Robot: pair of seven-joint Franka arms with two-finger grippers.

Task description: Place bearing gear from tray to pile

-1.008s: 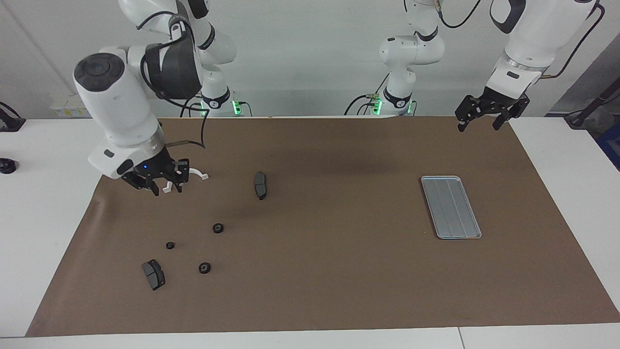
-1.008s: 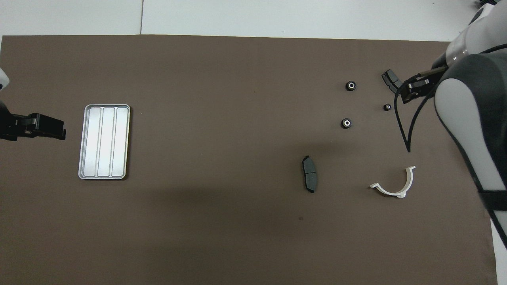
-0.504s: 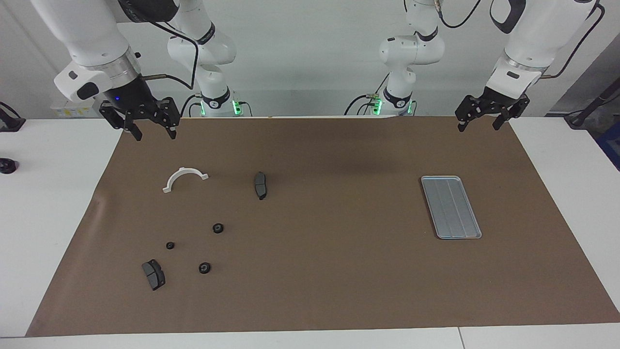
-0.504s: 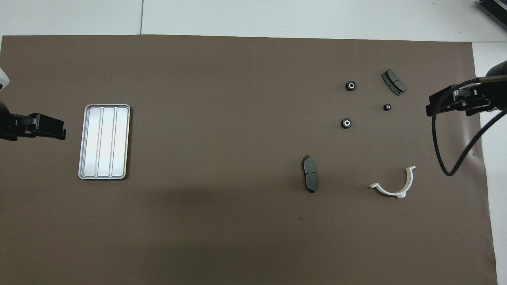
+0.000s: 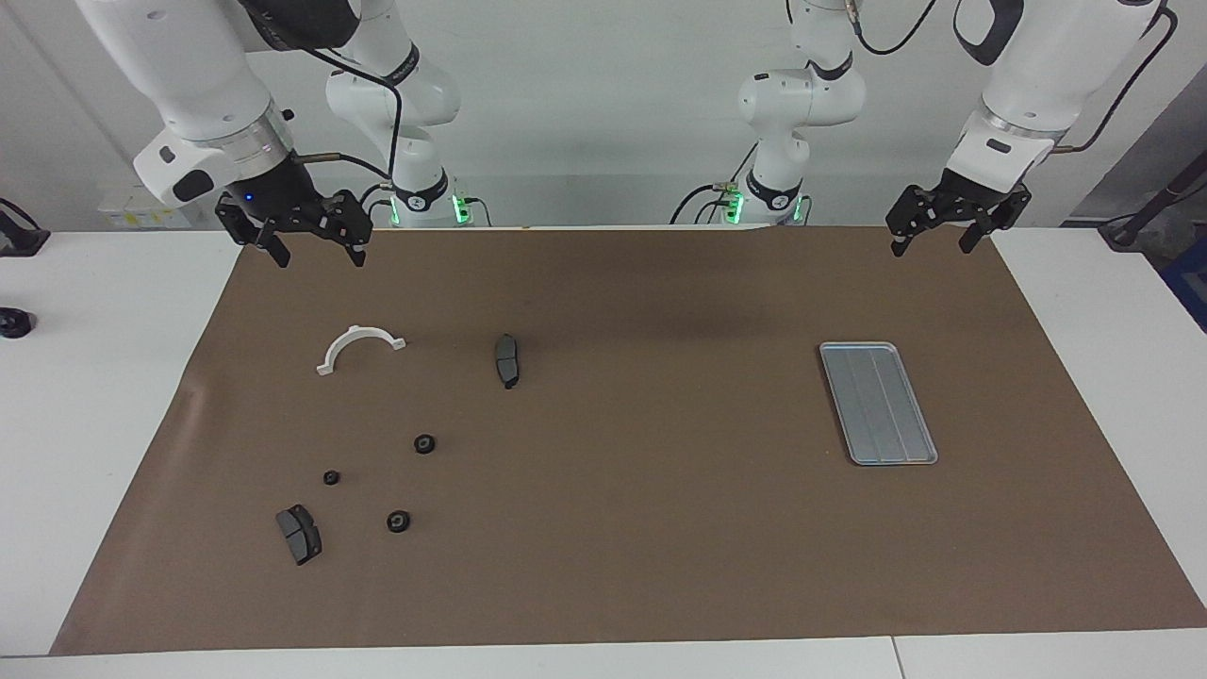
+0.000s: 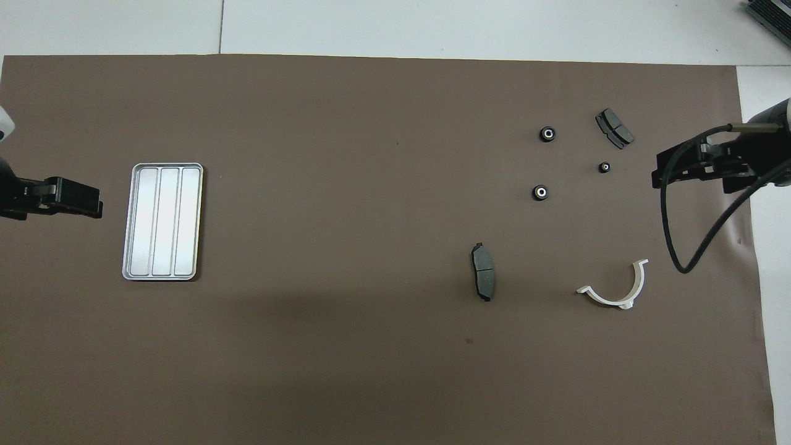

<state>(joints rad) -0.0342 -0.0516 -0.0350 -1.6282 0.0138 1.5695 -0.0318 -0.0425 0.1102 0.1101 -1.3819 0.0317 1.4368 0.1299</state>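
Facing view: tray (image 5: 878, 404) bare (no legible writing), bearing gears (image 5: 424, 443) among pile.

- Brown mat (image 5: 603, 547): flat, covers most of the tabletop.
- White table (image 5: 94, 311): bare margin showing around the mat; a seam (image 6: 221, 28) crosses it at eleven o'clock in the overhead view.
- Small black object (image 5: 11, 322): on the table at nine o'clock in the facing view, off the mat.
- Dark ribbed item (image 6: 769, 15): at two o'clock in the overhead view, cut by the frame.
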